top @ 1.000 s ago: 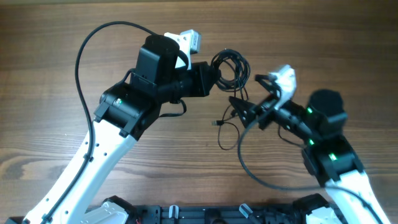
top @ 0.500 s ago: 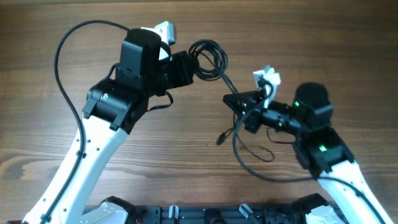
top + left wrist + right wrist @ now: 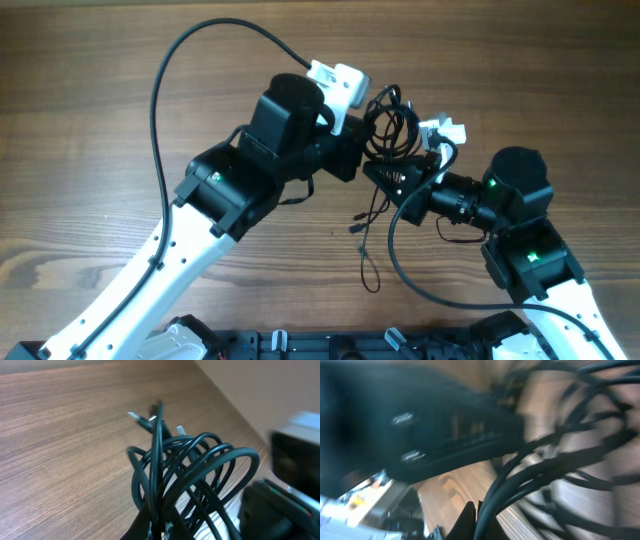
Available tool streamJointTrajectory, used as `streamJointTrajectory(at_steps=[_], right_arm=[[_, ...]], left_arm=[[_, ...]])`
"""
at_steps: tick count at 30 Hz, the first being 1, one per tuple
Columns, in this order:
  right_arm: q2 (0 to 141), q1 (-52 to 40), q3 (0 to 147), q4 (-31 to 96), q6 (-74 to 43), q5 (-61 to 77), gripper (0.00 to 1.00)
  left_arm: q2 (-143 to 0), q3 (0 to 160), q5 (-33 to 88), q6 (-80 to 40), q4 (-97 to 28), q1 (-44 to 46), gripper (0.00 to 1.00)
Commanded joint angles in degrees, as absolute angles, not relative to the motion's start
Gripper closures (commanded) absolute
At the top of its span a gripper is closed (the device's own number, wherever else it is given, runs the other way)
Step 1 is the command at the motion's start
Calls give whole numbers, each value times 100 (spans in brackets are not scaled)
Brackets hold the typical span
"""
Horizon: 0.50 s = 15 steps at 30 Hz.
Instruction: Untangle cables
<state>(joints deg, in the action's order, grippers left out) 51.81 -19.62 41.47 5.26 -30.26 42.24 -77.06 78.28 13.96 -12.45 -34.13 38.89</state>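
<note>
Brown wood-grain table (image 3: 80,100), evenly lit, extends beneath and ahead of the left gripper (image 3: 156,529); beyond it, rightward, a pale plain surface (image 3: 250,390), possibly a wall.

Cables (image 3: 388,122) black, plug tips (image 3: 136,416) silver. Table (image 3: 80,80) brown, streaky wood grain. Left arm (image 3: 165,265) and right arm (image 3: 565,305) white with black joints, green lights.

The table (image 3: 80,150) is a brown wooden top with its grain running side to side, and a black base rail (image 3: 330,345) lines its near edge. Just beyond the rail's middle, a thin loose tail of the cables (image 3: 363,258) hangs in the air in a narrow loop, its small plug end hanging a little farther from the rail. Whether the thicker arm wire (image 3: 392,255) beside that tail touches the wood cannot be told.
</note>
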Motion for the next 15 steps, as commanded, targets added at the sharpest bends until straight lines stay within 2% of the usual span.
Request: streamJointTrajectory(at_steps=[1, 6, 9, 12, 15], right_arm=[[5124, -1872, 4189, 921, -3739, 2893, 96], [5127, -1688, 4189, 1133, -3920, 2700, 96], [5127, -1688, 4189, 1111, -3920, 2703, 96], [5127, -1691, 4189, 1087, -3924, 2707, 96], [5142, -1691, 4189, 781, -3924, 3218, 96]], left_arm=[[-7703, 7865, 1424, -757, -3546, 3935, 96], [-7703, 7865, 1557, -198, -3535, 3911, 96], [-7725, 7865, 2353, 357, -3562, 3916, 96], [-7841, 7865, 2467, 519, -3647, 3916, 96], [-8079, 7865, 2694, 561, -3680, 3916, 96]])
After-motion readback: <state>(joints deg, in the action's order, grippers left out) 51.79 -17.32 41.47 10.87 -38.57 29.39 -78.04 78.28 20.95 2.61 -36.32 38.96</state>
